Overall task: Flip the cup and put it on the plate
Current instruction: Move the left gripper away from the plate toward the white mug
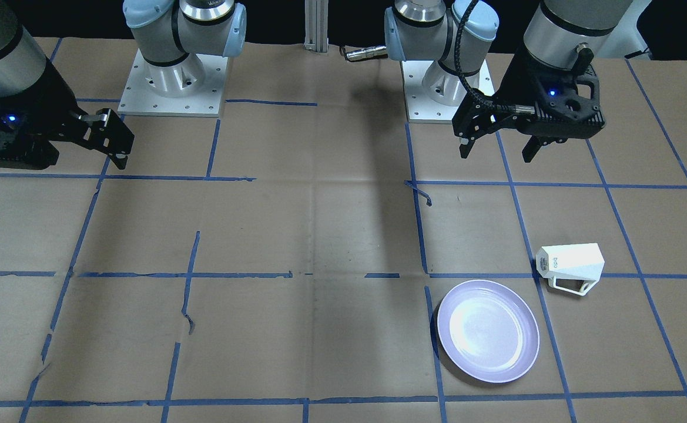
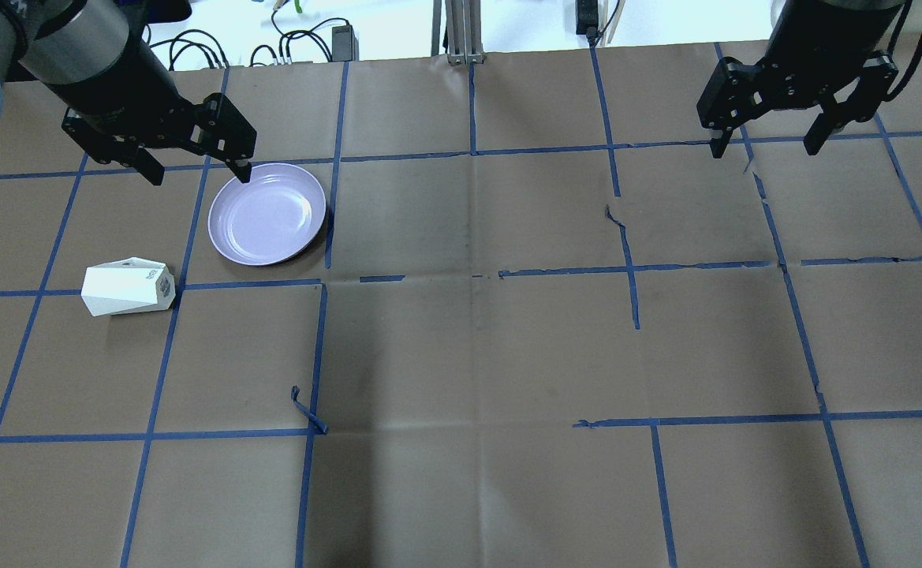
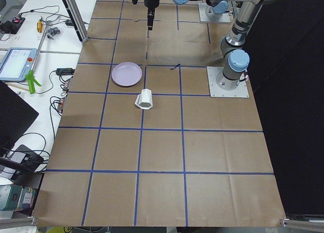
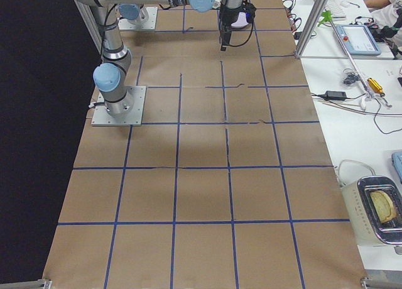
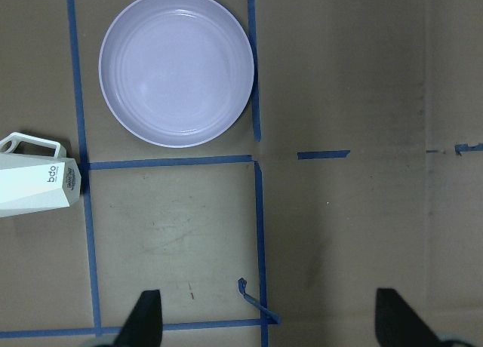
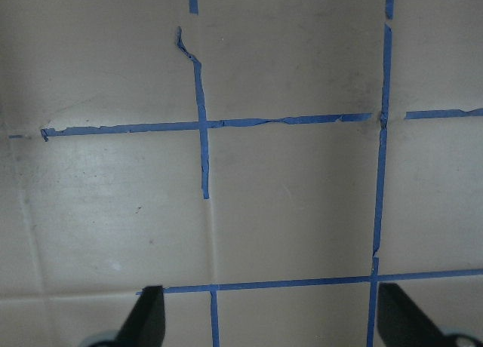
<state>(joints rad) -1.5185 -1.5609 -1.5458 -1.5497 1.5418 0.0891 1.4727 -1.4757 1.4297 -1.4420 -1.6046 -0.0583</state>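
Observation:
The white faceted cup [image 1: 572, 265] lies on its side on the brown paper, its lettered base toward the plate and its handle toward the operators' side. It also shows in the overhead view [image 2: 125, 288] and at the left edge of the left wrist view [image 5: 34, 185]. The lavender plate [image 1: 488, 331] lies flat and empty beside it [image 2: 267, 214] [image 5: 177, 68]. My left gripper [image 2: 199, 175] [image 1: 496, 154] hangs open and empty, high above the table, on the robot's side of the cup and plate. My right gripper [image 2: 763, 148] hangs open and empty far across the table.
Blue tape lines grid the paper; a loose curl of tape [image 2: 307, 410] sticks up near the plate's square. The two arm bases [image 1: 173, 82] [image 1: 446, 88] stand at the robot's edge. A side bench with cables and tools [image 3: 30, 66] runs along the operators' side.

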